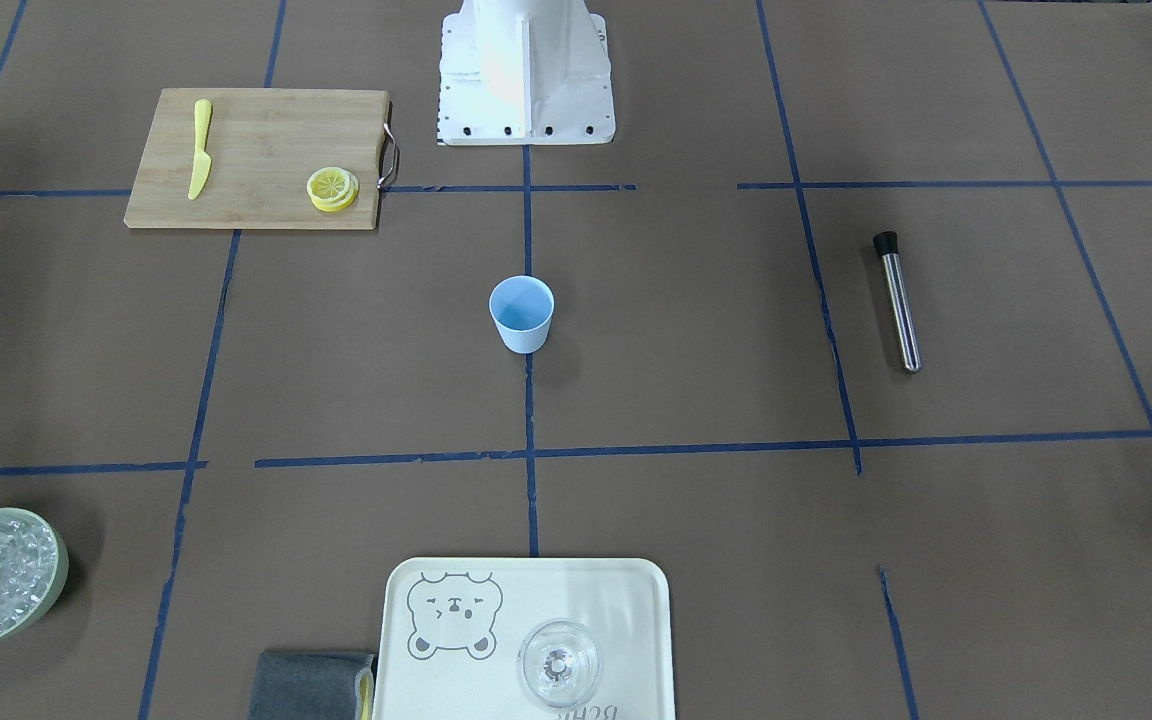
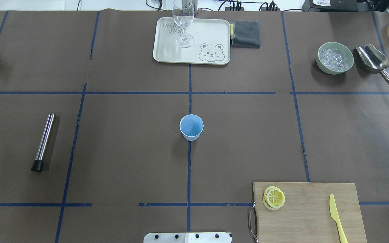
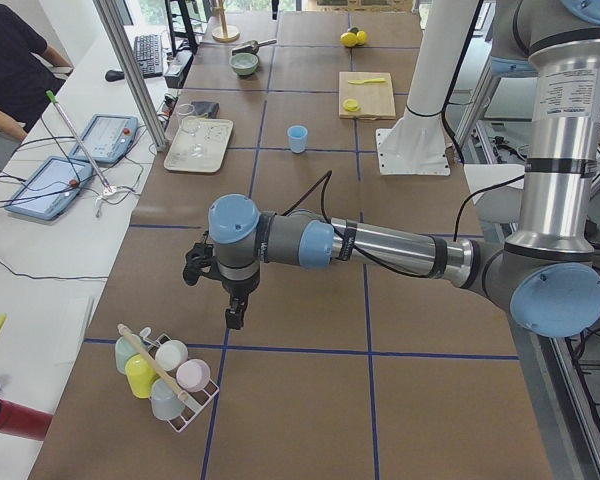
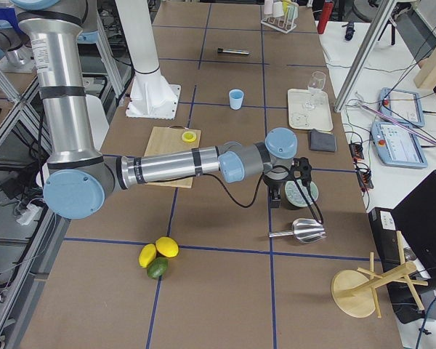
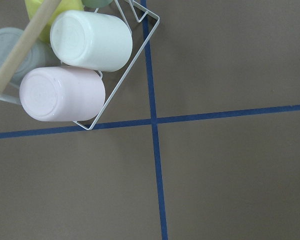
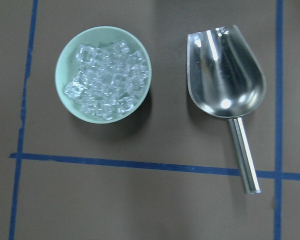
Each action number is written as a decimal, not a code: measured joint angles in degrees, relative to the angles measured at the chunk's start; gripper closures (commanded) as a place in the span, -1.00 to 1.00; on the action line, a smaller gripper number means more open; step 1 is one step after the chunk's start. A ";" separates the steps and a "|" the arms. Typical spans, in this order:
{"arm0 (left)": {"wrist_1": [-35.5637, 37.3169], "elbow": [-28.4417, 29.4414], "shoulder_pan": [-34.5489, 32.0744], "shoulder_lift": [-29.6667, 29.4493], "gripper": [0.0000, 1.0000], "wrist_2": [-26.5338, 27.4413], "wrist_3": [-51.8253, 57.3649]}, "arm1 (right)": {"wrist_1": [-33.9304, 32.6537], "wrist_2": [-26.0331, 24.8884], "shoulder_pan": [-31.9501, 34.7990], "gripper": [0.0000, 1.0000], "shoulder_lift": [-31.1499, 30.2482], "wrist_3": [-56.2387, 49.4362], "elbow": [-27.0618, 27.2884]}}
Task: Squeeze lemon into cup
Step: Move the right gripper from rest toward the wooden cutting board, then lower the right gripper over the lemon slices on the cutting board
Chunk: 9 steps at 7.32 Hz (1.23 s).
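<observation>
The light-blue cup [image 1: 522, 313] stands upright at the table's centre, also seen from overhead [image 2: 191, 127]. A small stack of lemon slices [image 1: 333, 188] lies on the wooden cutting board [image 2: 309, 216] near the robot's base, on its right side [image 2: 274, 197]. My left gripper [image 3: 235, 310] hangs over the table's far left end, beside a wire rack of cups [image 3: 165, 375]. My right gripper [image 4: 276, 200] hovers at the far right end, beside the bowl of ice. Both grippers are far from the cup and the lemon, and both are open.
A yellow toy knife [image 1: 200, 147] lies on the board. A pale-green bowl of ice [image 6: 103, 73] and a metal scoop [image 6: 225, 75] sit far right. A tray [image 2: 167, 50] holds a clear glass [image 2: 183, 20]; a grey cloth [image 2: 245, 33] lies beside it. A steel muddler [image 2: 43, 141] rests on the left.
</observation>
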 measured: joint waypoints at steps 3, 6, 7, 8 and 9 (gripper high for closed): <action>-3.51 -0.09 3.79 -0.27 -1.00 0.24 -1.10 | 0.13 -8.82 -14.45 -1.00 0.88 23.33 12.80; -10.59 -0.18 8.74 -0.95 -1.00 0.51 -10.61 | 0.11 -20.30 -29.64 -1.00 0.75 40.88 22.28; -12.03 -0.19 10.40 -1.10 -1.00 0.56 -13.22 | 0.11 -24.56 -35.18 -1.00 0.62 46.13 24.47; -13.92 -0.15 11.82 -1.23 -1.00 0.58 -15.99 | 0.37 -28.31 -40.34 -1.00 0.39 50.72 26.22; -15.52 -0.05 13.05 -1.31 -1.00 0.59 -18.25 | 2.05 -33.39 -46.31 -1.00 -0.43 55.38 27.38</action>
